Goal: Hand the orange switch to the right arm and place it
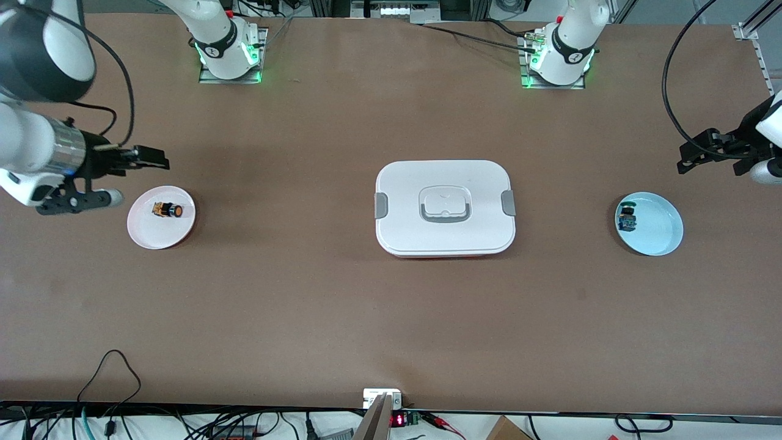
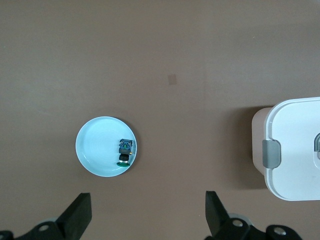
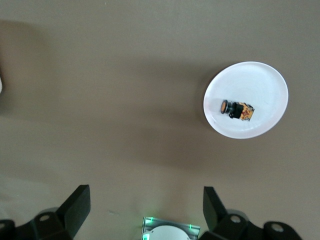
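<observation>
The orange switch lies on its side on a white plate toward the right arm's end of the table. It also shows in the right wrist view on that plate. My right gripper is open and empty, up over the bare table beside the plate's rim. My left gripper is open and empty, up over the table at the left arm's end, beside a light blue plate. Both wrist views show the jaws wide apart with nothing between them, the left gripper and the right gripper.
A small switch with a blue body and green cap lies on the light blue plate, also in the left wrist view. A white lidded box with grey clasps sits at the table's middle. Cables run along the front edge.
</observation>
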Robot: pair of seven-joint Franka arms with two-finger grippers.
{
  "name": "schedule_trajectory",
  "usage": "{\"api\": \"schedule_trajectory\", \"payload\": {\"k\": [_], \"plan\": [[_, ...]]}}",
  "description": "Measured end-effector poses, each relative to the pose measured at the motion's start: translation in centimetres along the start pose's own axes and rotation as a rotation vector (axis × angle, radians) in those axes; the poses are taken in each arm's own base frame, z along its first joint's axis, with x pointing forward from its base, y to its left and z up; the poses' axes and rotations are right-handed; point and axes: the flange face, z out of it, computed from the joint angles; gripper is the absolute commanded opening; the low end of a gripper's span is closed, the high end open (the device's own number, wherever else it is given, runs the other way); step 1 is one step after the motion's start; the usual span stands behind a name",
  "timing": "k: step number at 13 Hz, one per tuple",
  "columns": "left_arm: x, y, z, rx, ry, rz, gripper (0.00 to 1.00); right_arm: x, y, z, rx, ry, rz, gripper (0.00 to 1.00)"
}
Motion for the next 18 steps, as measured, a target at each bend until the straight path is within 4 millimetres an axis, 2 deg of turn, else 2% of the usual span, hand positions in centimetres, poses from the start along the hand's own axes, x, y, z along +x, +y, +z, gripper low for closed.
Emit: {"api": "schedule_trajectory", "payload": {"k": [1,2,4,5,6,7,9,10,11,13,16,18], "plan": [[0.0,0.0,0.0,0.000,-0.001,0.000,1.00,-0.6,0.7,-1.4,0.000,0.006,0.013,1.00],[0.0,0.0,0.0,0.000,-0.002,0.000,1.00,-0.9,2.5,-2.6,0.003,0.026,0.033,1.00],[0.0,0.0,0.1,0.000,-0.004,-0.001,1.00,-1.0,7.0,-3.5,-0.002,0.083,0.031,1.00],[0.0,0.0,0.1,0.000,-0.005,-0.001,1.00,-0.9,8.0,-3.5,-0.014,0.089,0.031,1.00],[0.0,0.0,0.1,0.000,-0.005,-0.001,1.00,-0.7,7.6,-3.4,-0.041,0.090,0.032,1.00],[0.0,-0.1,0.1,0.000,-0.005,-0.001,1.00,-0.4,5.9,-3.5,-0.076,0.093,0.054,1.00],[0.0,-0.1,0.1,0.000,-0.005,-0.001,1.00,0.0,0.8,-3.5,-0.132,0.102,0.112,1.00],[0.0,-0.1,0.1,0.000,-0.006,-0.001,1.00,-0.1,-0.8,-3.5,-0.147,0.108,0.120,1.00],[0.0,-0.1,0.1,0.000,-0.006,-0.001,1.00,-0.3,-1.2,-3.5,-0.151,0.112,0.126,1.00],[0.0,-0.1,0.1,0.000,-0.006,-0.001,1.00,-1.3,0.2,-3.1,-0.141,0.150,0.137,1.00],[0.0,-0.1,0.1,0.000,-0.006,-0.001,1.00,-4.5,2.0,-2.0,-0.122,0.160,0.129,1.00],[0.0,-0.1,0.1,0.000,-0.006,-0.002,1.00,-5.7,3.1,-2.0,-0.116,0.157,0.101,1.00]]}}
